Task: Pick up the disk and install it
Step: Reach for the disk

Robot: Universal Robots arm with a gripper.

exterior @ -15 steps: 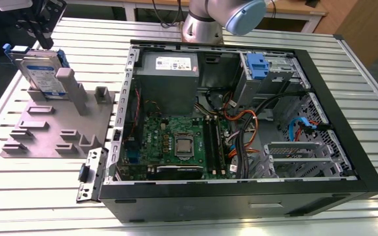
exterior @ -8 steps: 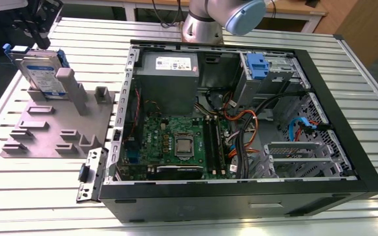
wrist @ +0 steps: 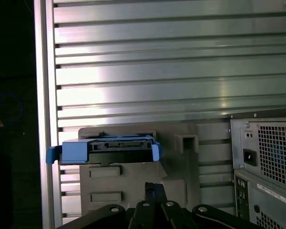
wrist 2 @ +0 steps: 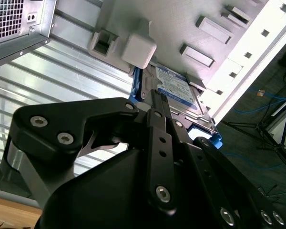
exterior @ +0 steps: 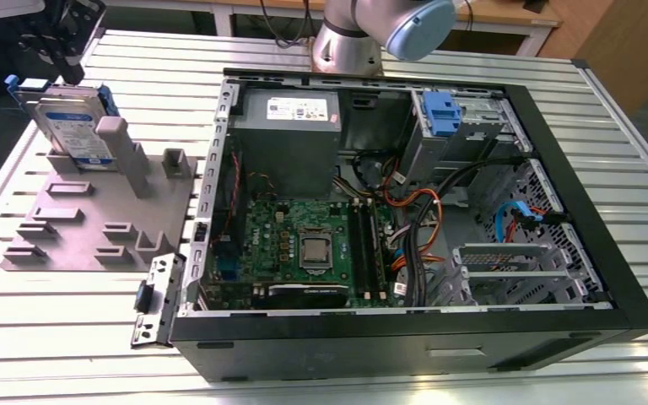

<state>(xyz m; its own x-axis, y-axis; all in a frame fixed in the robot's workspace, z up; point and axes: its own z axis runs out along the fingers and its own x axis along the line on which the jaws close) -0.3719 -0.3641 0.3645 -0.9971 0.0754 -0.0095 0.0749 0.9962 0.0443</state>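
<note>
Hard drive (exterior: 74,131) stands on end in grey fixture (exterior: 82,228), long axis vertical; hand (exterior: 70,76) just above, apart; pinched closed, holding nothing.

The exterior view gives me the whole table (exterior: 54,337) from high up, angled down over the open computer case (exterior: 358,342) and the grey holder (exterior: 88,219) at the exterior view's left. The first wrist view looks straight down past the gripper (wrist: 152,187) onto the holder. The second wrist view sits nearer and looks obliquely along the gripper. All three share the disk (exterior: 71,126) in the holder.
</note>
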